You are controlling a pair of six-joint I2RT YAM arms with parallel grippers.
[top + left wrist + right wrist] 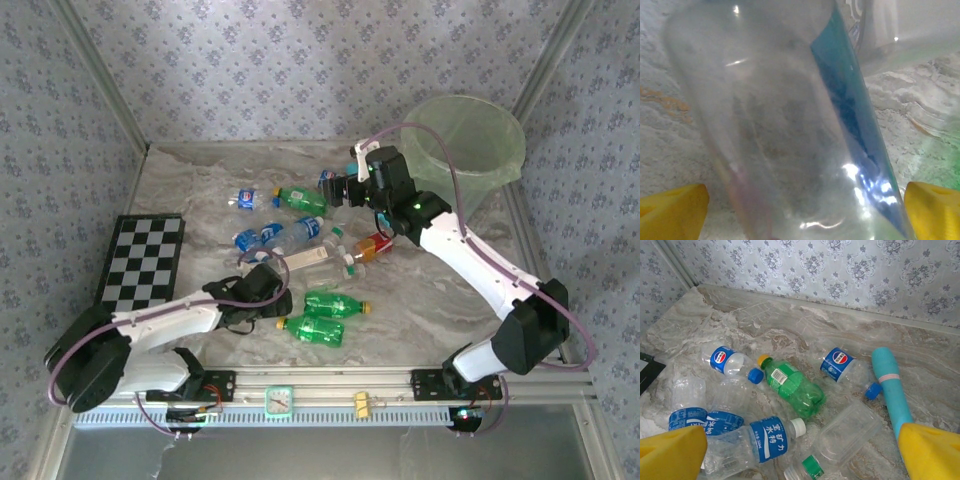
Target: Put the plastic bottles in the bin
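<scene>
Left wrist view: the left gripper [802, 215] has its yellow fingers [670, 212] wide apart, and a clear bottle with a blue label [775, 125] lies in the gap between them, very near to the camera. I cannot tell whether the fingers touch it. I judge the step in hand is to clamp this bottle. To do it well, I would keep its body centred between the fingers and close slowly, because such thin plastic gives way and can slide out. Then I would lift straight up before any sideways move, as other bottles lie close by.

From the right wrist, the right gripper [800, 457] is also apart and holds nothing. It hangs above a green bottle [792, 387], some clear bottles [767, 445] and a teal tube [890, 385], which is not for the bin. In the top view, the bin [500, 165] stands at the far right corner of the surface [420, 300], well apart from the left gripper, with the right arm [480, 265] between.
</scene>
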